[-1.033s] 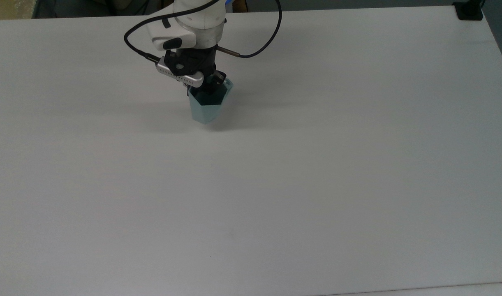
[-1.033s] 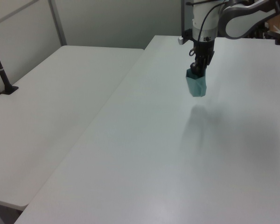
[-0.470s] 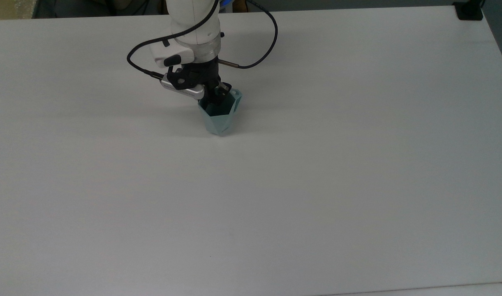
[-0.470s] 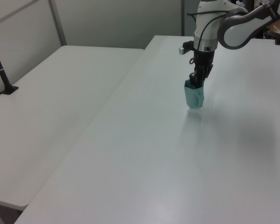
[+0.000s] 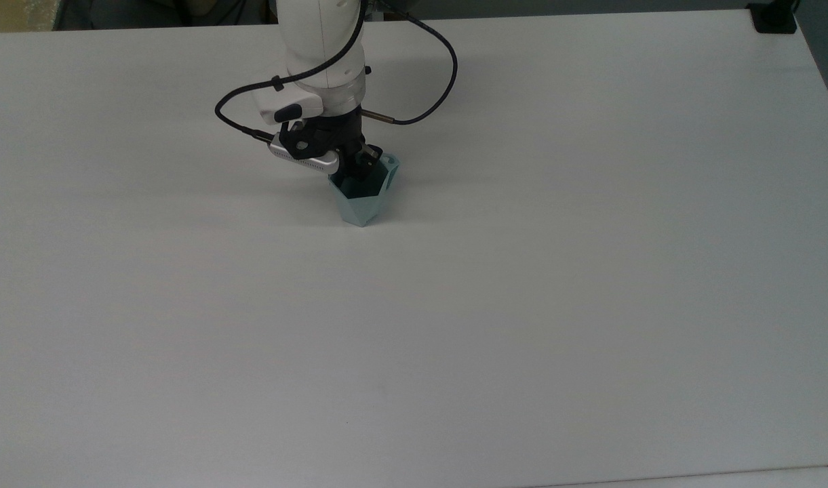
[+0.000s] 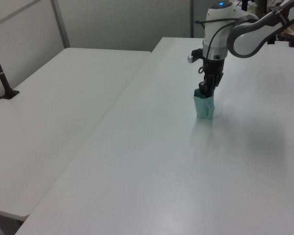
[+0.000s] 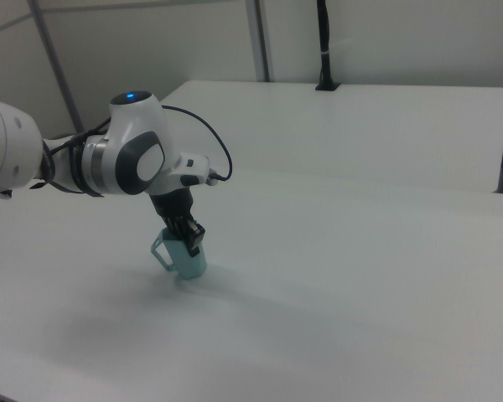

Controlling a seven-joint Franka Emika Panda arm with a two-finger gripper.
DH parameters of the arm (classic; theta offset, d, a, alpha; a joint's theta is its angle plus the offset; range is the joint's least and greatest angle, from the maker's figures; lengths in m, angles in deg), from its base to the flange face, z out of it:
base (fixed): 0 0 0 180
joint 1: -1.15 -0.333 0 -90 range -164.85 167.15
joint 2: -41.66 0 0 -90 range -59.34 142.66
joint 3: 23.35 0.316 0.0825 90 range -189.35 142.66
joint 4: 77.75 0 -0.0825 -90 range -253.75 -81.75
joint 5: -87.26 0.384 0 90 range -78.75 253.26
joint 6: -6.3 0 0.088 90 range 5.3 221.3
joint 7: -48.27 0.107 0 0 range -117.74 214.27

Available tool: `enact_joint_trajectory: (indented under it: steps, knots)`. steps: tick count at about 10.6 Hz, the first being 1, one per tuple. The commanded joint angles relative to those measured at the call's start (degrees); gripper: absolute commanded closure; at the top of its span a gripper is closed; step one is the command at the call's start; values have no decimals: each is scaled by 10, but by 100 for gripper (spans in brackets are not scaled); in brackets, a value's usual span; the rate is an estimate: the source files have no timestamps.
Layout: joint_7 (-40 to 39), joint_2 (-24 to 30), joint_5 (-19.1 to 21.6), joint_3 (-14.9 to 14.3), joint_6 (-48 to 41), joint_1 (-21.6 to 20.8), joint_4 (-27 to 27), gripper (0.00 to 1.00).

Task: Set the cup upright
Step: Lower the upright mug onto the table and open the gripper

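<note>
Cup upright on table, hand above, gripping its rim.

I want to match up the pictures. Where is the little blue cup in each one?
Top view: cup above centre, towards the top view's left.
Left view: cup upper right.
Right view: cup centre-left, handle on the right view's left.
Shared landmark: the gripper gripping the cup's rim.

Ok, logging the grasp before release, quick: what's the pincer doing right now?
Pincer: shut on the cup, gripping its rim with one finger inside; the cup stands upright on the table.
</note>
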Motion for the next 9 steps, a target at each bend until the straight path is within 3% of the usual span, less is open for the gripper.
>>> enact_joint_trajectory:
  steps: [1, 3, 5, 9]
  knots:
    - [-17, 0, 15, 0, 11, 2, -7, 74]
    - [-16, 1, 15, 0, 8, 2, -5, 52]
    - [-18, 12, 15, -1, -7, 2, 0, 0]
    - [-18, 47, 15, -1, -66, 8, 47, 0]
